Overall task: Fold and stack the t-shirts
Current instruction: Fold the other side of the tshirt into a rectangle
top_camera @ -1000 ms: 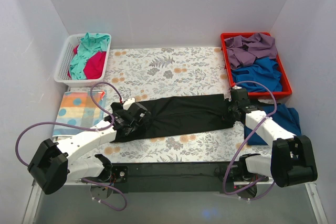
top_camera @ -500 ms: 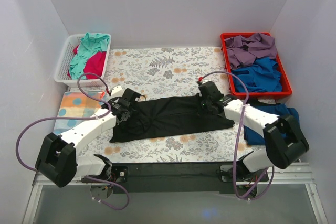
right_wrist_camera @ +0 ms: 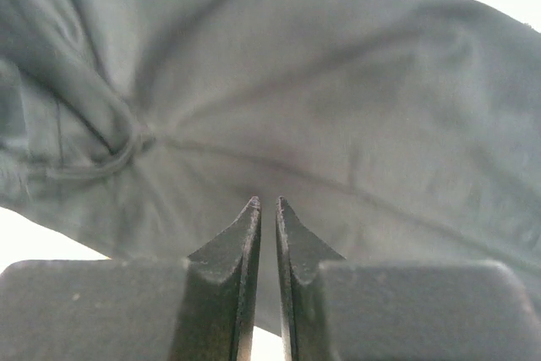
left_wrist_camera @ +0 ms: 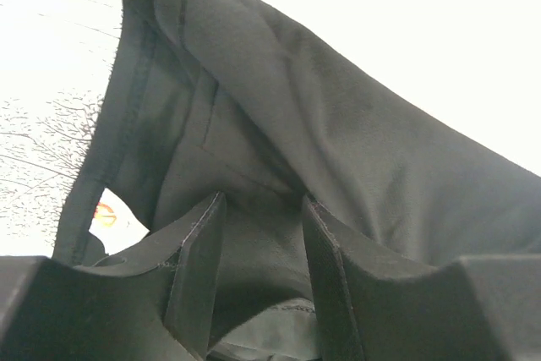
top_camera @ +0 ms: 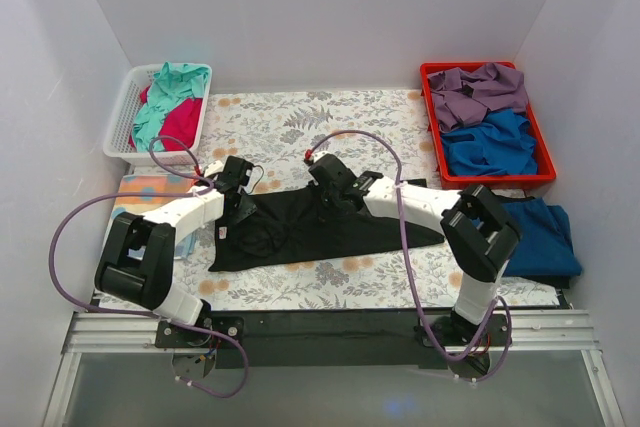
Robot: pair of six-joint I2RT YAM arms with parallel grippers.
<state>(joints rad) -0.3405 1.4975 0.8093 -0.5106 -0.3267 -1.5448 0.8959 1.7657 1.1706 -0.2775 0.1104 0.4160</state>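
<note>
Since the black t-shirt point(top_camera: 300, 232) is limp, light cloth lying mid-table, I'd take it by a hem or corner. The left gripper point(left_wrist_camera: 262, 200) stands half open astride the cloth. The right gripper point(right_wrist_camera: 268, 202), almost closed, is empty over the cloth. Farther back, a white basket point(top_camera: 120, 122) holds a teal shirt point(top_camera: 175, 82) and a magenta shirt point(top_camera: 180, 125). A red tray point(top_camera: 540, 175) holds purple cloth point(top_camera: 480, 87) and blue cloth point(top_camera: 490, 142).

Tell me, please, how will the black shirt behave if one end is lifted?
Likely floppy: the black shirt lies creased and bunched on the table. Probably light: its thin cloth puckers near the right fingers. Lifted by one end, the rest should sag and trail.
</note>
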